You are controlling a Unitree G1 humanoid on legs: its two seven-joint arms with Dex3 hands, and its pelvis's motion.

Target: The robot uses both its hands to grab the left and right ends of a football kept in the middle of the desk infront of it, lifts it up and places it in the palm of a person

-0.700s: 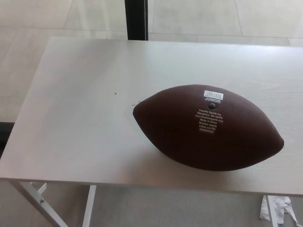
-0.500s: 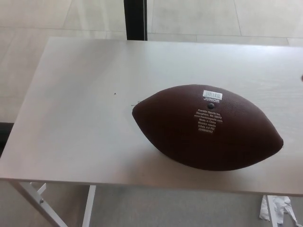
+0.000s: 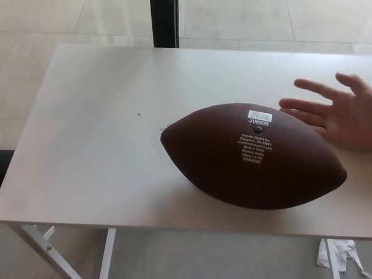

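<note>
Since a moment ago, a person's hand (image 3: 343, 116) has come in at the right edge of the frame, palm open and fingers spread, just beside the football (image 3: 254, 156), likely waiting to receive it. We see the football lying on its side at centre right of the pale worktop (image 3: 99, 133), one tip toward the middle. Neither of our hands shows, so we cannot tell their state.

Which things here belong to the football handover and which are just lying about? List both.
Belong to the job:
football
person's open hand, reaching in over the desk
desk, which the football rests on

Just lying about:
crumpled white scrap on the floor
dark post behind the desk
</note>
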